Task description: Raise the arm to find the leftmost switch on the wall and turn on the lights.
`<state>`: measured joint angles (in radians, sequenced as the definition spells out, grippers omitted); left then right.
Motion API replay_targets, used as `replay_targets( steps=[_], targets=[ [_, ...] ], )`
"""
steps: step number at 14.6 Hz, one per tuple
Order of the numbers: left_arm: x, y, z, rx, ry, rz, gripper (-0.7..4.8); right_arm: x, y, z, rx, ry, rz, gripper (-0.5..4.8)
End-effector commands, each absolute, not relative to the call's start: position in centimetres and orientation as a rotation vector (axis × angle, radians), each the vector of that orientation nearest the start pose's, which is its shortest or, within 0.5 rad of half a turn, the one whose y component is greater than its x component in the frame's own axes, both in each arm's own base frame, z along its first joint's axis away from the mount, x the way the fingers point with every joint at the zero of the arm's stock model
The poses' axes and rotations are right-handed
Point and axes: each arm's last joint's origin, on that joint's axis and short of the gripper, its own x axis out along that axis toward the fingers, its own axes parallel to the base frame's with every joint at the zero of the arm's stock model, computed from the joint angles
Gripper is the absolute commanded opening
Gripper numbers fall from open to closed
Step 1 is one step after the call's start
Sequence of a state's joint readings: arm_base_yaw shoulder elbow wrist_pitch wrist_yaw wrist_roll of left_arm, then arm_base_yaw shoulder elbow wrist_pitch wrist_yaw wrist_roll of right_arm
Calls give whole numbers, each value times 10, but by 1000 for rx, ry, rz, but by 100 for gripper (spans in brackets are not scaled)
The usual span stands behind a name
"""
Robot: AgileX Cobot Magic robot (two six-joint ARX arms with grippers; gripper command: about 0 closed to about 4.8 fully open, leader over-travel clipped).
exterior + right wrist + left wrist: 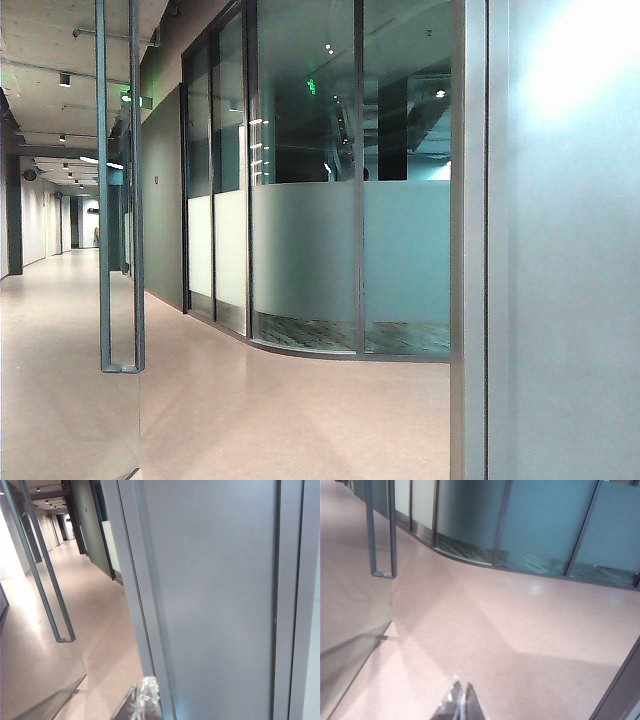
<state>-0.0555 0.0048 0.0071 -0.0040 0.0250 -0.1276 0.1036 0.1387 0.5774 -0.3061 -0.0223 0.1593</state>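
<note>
No switch shows in any view; the leftmost switch is out of view. My left gripper [461, 686] is shut with nothing in it, its two dark fingertips pressed together above the pinkish floor [485, 625]. My right gripper [144, 689] is also shut and empty, its tips wrapped in clear shiny film, close beside a plain grey wall panel [215, 600] and its metal frame post [142, 605]. Neither gripper appears in the exterior view, where the grey wall [570, 260] fills the right side.
A glass door with a long metal pull handle [120, 200] stands at the left. Curved frosted glass partitions [330, 260] line the corridor ahead. The corridor floor [290, 410] runs back to the far left.
</note>
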Motion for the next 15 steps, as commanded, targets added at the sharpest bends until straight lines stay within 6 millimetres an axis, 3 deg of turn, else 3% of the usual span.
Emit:
replay_targets(
  steps=[1, 15],
  targets=[
    [97, -4, 167, -117, -7, -62, -5, 50, 6, 313, 163, -137, 135, 0],
    [97, -4, 167, -112, -9, -59, -5, 50, 6, 313, 163, -137, 135, 0]
  ],
)
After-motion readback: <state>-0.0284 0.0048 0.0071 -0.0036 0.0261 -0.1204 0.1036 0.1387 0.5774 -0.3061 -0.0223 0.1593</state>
